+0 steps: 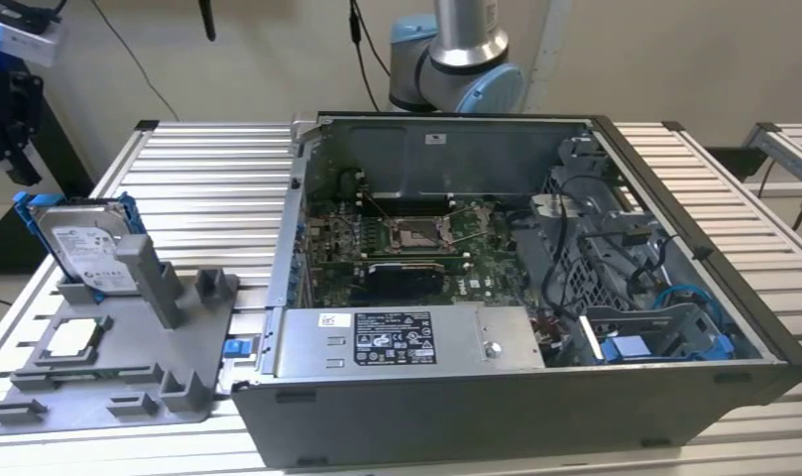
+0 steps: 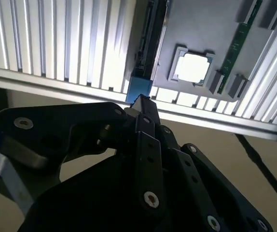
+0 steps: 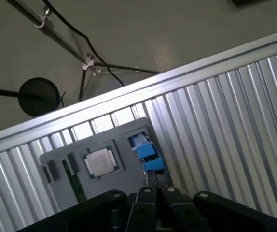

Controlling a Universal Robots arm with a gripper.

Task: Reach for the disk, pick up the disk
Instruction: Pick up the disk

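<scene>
The disk (image 1: 90, 248) is a silver hard drive with a white label and a blue carrier frame. It stands upright on edge in a slot of the grey fixture (image 1: 136, 382) at the exterior view's left. My gripper (image 1: 17, 164) hangs above and to the left of it, apart from it. In both wrist views the disk shows edge-on, its blue frame (image 2: 139, 90) (image 3: 145, 150) just beyond my black fingertips. The gripper (image 2: 141, 102) (image 3: 157, 191) looks shut with nothing held.
A small square silver chip (image 1: 76, 339) (image 2: 192, 66) (image 3: 100, 162) lies flat on the fixture beside the disk. An open computer case (image 1: 507, 397) takes up the middle and right of the slatted aluminium table (image 1: 202, 169). The arm's base (image 1: 460, 59) stands behind the case.
</scene>
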